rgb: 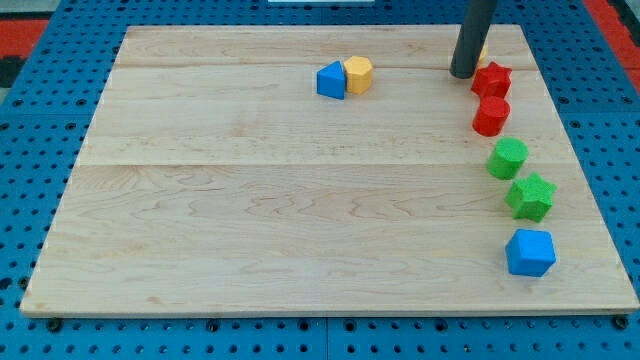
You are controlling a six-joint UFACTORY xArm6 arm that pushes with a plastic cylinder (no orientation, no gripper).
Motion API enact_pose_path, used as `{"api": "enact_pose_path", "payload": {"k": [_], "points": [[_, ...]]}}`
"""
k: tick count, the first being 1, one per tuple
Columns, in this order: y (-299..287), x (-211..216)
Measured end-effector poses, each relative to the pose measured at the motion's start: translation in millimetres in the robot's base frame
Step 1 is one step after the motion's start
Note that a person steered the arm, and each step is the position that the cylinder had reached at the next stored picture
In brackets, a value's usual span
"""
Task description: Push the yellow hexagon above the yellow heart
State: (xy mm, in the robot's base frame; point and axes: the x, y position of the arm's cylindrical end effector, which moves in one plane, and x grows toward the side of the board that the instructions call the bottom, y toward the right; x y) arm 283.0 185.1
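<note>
One yellow hexagon (pixel 358 74) lies left of my tip (pixel 462 75).

Everything is looking bright and evenly lit, with the wooden board (pixel 300 200) picking up only a soft pale sheen near the view's top, the blocks casting barely any shadow, and the whole shot staying fairly sharp apart from slight softness at the edges.

My tip (pixel 463 75) rests on the wooden board (pixel 250 220), just left of the red star block (pixel 492 78). A bit of yellow block (pixel 483 55) peeks out behind the rod, above the red star block. The yellow hexagon (pixel 358 74) sits far left of the red star block, touching a blue block (pixel 331 81).
</note>
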Motion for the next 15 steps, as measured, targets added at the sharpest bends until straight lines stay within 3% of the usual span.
{"api": "enact_pose_path", "payload": {"k": [1,2,3,4,5,6,8,11,12,13,15], "points": [[0.0,-8.1],[-43.2,-8.2],[-76.8,38.3],[-144.1,54.3],[-134.7,-8.8],[-102.1,-32.0],[-168.6,-48.3],[-62.0,-66.7],[-47.7,-65.3],[-74.3,-45.6],[-15.1,-56.4]]}}
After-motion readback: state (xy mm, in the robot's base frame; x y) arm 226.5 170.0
